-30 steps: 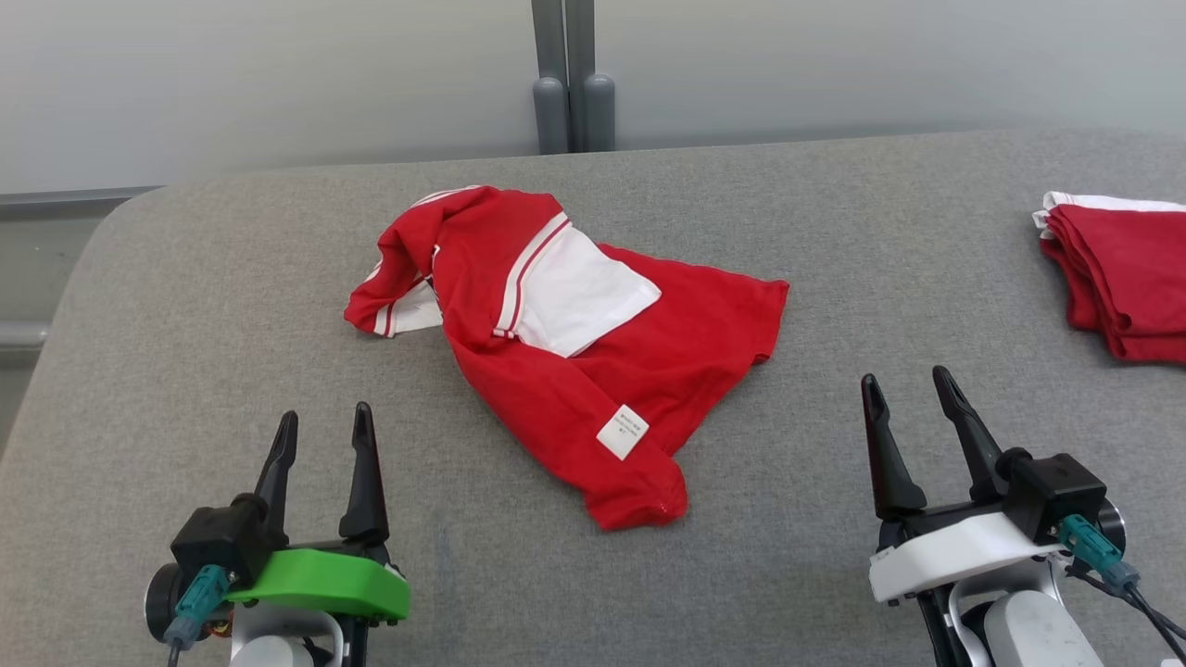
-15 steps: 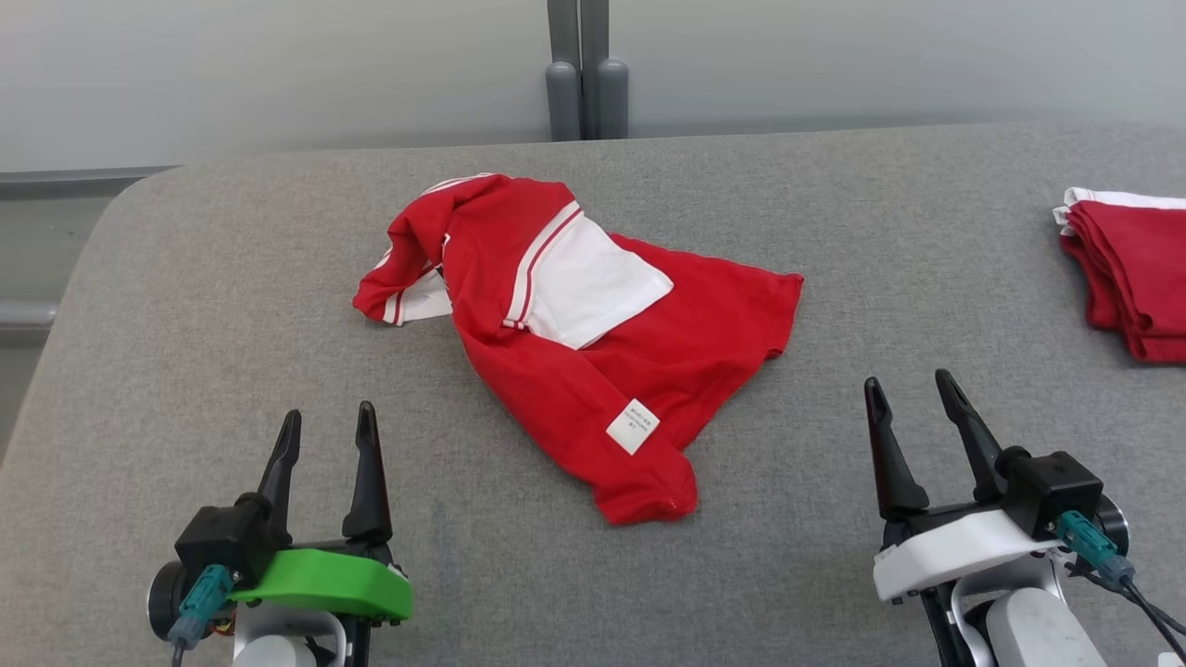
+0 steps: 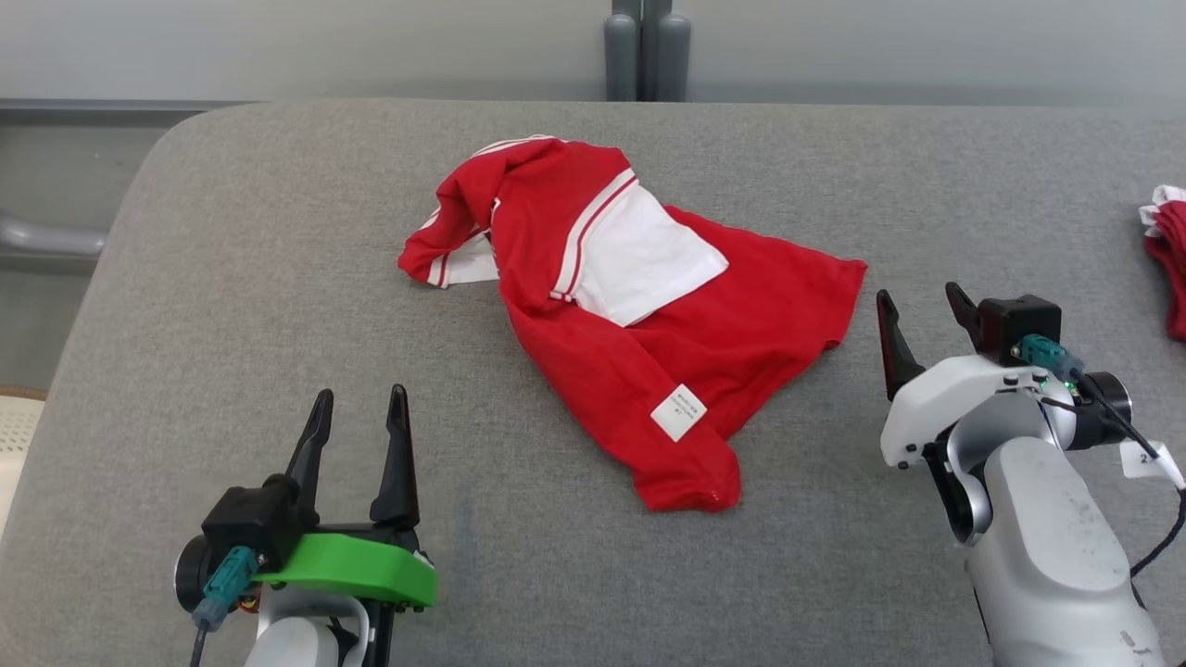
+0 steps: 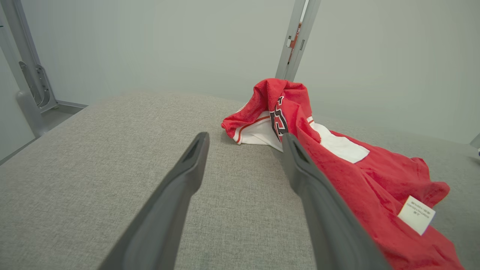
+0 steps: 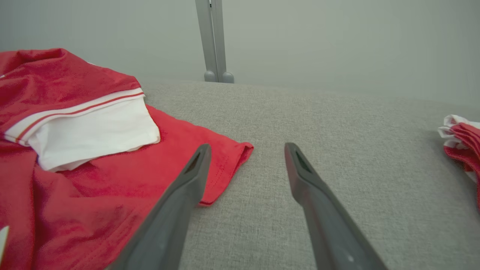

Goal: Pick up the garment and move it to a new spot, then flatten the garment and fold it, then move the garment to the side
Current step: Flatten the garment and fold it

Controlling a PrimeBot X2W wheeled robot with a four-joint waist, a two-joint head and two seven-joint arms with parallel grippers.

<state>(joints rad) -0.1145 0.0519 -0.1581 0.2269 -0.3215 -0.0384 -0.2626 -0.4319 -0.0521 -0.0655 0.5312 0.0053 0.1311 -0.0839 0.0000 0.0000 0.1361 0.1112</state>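
Observation:
A crumpled red and white garment point(image 3: 639, 315) lies in the middle of the grey table point(image 3: 232, 278), with a white label near its front corner. My left gripper point(image 3: 359, 415) stands open at the lower left, apart from the cloth, which shows on the right in the left wrist view point(image 4: 337, 157). Just right of the garment's right corner my right gripper point(image 3: 922, 310) is open above the table. In the right wrist view the garment point(image 5: 112, 168) reaches under the left finger point(image 5: 187, 180), and nothing sits between the fingers.
A folded pile of red and white garments point(image 3: 1169, 269) sits at the table's right edge, also at the right in the right wrist view point(image 5: 463, 144). A grey post point(image 3: 644, 46) stands behind the far edge. The table's left edge curves down near a grey rail point(image 3: 46, 241).
The head camera has shifted, so the whole scene sits further right. My right arm has come down and moved forward, close to the garment's right corner. The left gripper has hardly moved.

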